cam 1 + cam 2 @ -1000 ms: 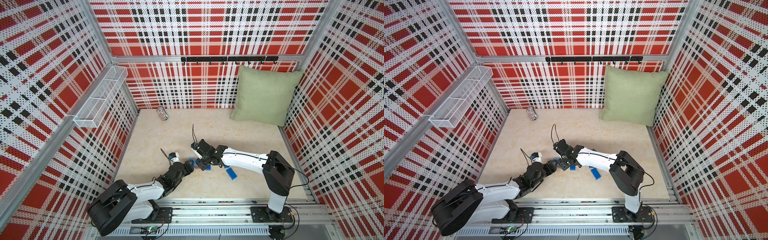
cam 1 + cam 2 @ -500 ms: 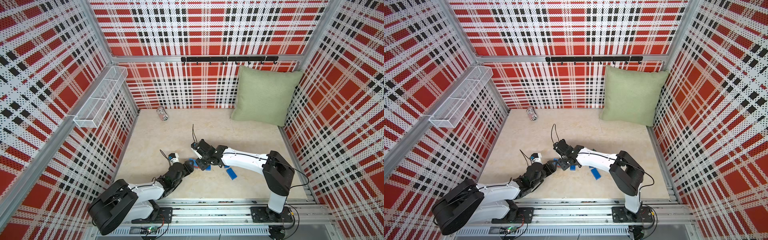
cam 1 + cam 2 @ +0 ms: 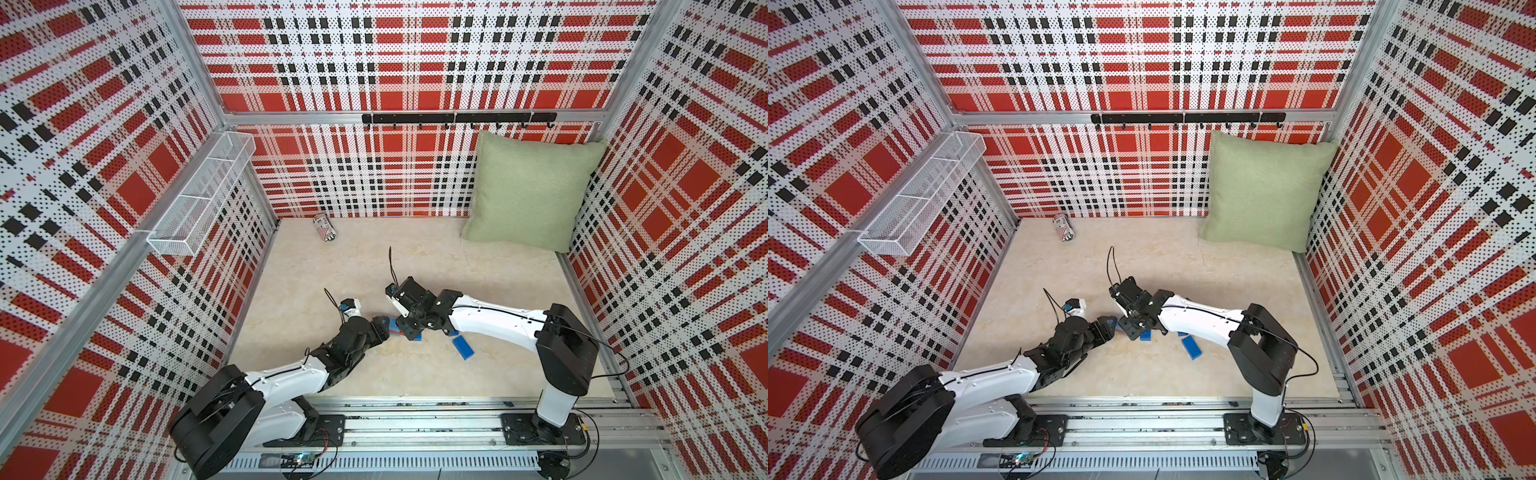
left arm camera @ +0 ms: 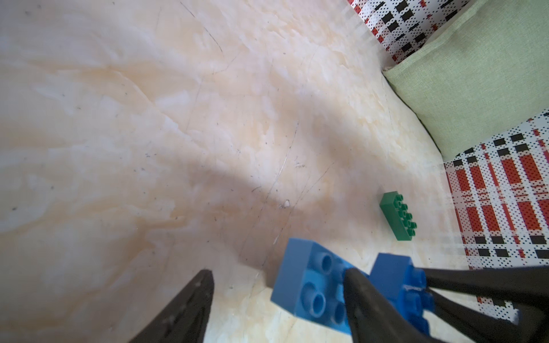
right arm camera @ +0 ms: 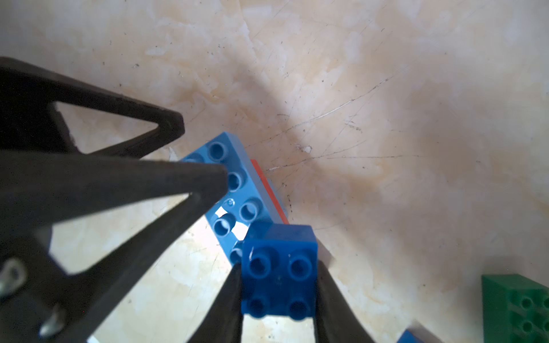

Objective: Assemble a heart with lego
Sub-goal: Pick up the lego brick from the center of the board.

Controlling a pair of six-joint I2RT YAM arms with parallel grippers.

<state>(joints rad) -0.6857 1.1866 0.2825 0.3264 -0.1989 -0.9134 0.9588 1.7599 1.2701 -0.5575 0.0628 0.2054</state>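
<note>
My right gripper (image 5: 279, 285) clamps a small square dark-blue studded brick (image 5: 279, 255) at the end of the heart (image 5: 234, 190), a light-blue long brick over a red one, on the beige marbled table (image 3: 415, 374) between my arms. My left gripper (image 4: 279, 276) is released, with one fingertip (image 5: 217, 178) bracing the heart, so I should align the studs and then press straight down. In the far white wire wall basket (image 3: 199, 195) I see nothing.

Left gripper (image 4: 278, 271) wide; right gripper (image 5: 279, 270) tight.
</note>
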